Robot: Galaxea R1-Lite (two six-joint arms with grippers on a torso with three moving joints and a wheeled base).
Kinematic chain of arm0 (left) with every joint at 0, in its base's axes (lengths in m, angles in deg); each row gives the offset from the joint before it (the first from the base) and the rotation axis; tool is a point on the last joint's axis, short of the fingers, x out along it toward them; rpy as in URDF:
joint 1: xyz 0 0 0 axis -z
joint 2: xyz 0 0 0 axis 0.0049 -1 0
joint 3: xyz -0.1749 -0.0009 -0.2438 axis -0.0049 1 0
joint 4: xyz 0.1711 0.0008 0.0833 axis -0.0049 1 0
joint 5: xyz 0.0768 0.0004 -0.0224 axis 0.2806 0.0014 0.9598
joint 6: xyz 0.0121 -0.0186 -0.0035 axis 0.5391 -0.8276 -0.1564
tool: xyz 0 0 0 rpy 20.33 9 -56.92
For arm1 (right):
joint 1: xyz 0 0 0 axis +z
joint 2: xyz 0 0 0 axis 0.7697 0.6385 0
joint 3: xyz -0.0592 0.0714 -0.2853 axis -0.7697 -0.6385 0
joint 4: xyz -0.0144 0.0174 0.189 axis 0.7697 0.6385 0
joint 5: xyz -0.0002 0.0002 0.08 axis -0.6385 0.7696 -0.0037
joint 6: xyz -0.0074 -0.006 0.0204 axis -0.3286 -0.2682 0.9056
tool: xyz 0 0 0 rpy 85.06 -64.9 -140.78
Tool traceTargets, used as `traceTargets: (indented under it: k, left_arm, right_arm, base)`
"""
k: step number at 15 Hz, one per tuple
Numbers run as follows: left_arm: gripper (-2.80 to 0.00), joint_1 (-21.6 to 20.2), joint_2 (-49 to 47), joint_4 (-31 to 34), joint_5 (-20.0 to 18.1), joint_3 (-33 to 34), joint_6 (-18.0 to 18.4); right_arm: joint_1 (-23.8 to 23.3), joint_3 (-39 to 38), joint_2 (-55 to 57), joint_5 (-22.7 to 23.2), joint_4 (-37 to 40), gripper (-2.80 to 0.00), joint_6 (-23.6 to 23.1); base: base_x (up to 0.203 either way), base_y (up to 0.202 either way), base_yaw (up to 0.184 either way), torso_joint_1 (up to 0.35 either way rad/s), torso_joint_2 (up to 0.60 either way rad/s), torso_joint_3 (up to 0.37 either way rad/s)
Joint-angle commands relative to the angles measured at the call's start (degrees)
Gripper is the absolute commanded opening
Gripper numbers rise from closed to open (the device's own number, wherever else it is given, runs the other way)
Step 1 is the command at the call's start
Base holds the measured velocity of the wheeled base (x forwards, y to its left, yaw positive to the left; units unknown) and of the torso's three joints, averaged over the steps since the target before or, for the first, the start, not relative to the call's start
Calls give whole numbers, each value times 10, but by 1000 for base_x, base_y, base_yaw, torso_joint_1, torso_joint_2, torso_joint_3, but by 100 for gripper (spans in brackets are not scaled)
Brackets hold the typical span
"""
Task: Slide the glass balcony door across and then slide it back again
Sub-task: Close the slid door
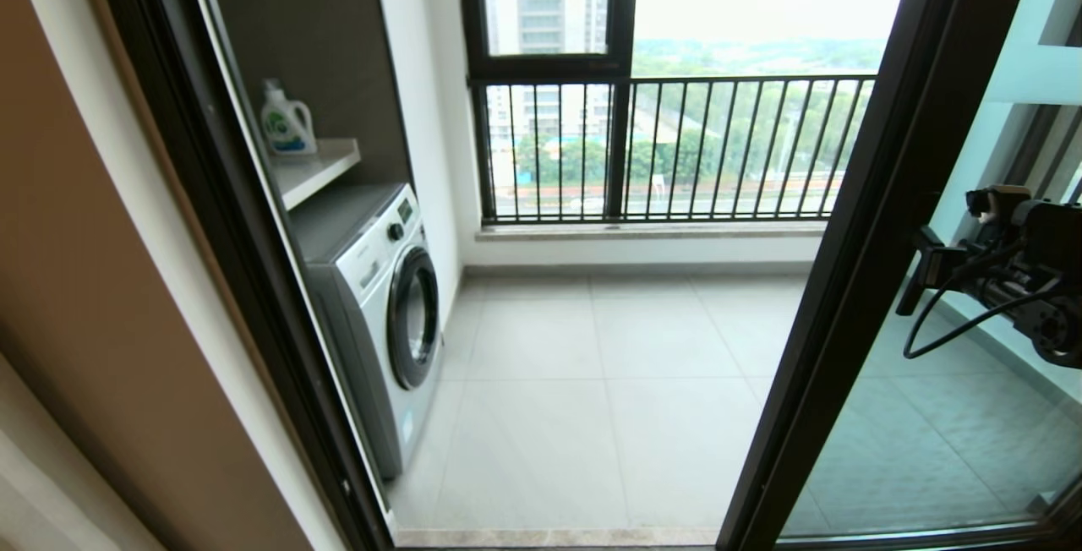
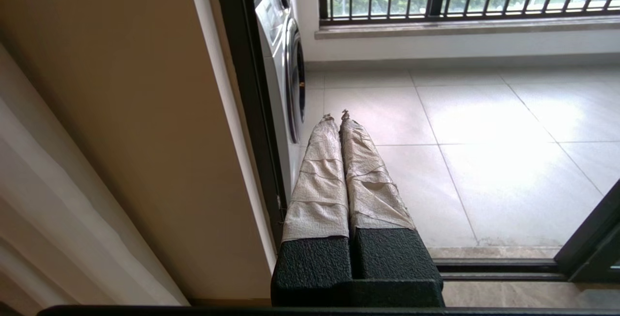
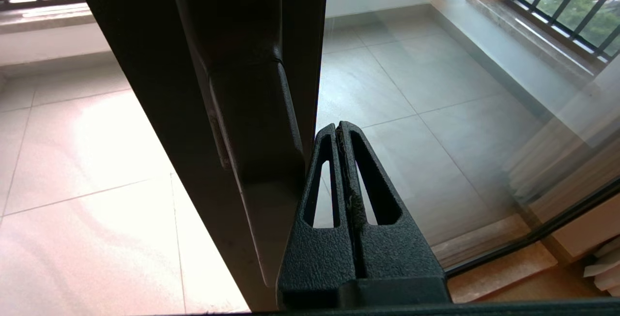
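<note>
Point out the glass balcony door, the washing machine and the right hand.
glass balcony door (image 1: 854, 280): head view, on its dark left stile.
washing machine (image 1: 412, 327): head view, on the round door.
right hand (image 3: 343, 129): right wrist view, at the shut fingertips.

Daylight floods in through balcony windows (image 1: 668, 145); floor tiles (image 3: 72, 185) glare white, door frame (image 3: 232, 112) backlit dark, edges bowed.

Right gripper (image 3: 339, 129) closed, empty, tips just beside the door (image 3: 193, 88) stile's handle (image 3: 256, 127), on its glass side. Tiled floor (image 3: 87, 170) beyond; railing (image 3: 557, 6) far right.
</note>
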Motion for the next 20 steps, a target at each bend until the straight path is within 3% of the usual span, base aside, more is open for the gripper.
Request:
traceTargets:
  k: [1, 20]
  left_arm:
    - [-280, -1, -1, 0, 0, 0, 0]
    - [-280, 0, -1, 0, 0, 0, 0]
  right_arm:
    - [10, -4, -6, 3, -2, -280, -1]
    - [72, -39, -31, -1, -16, -280, -2]
  base:
    - [0, 0, 0, 0, 0, 0]
    - [0, 0, 0, 0, 0, 0]
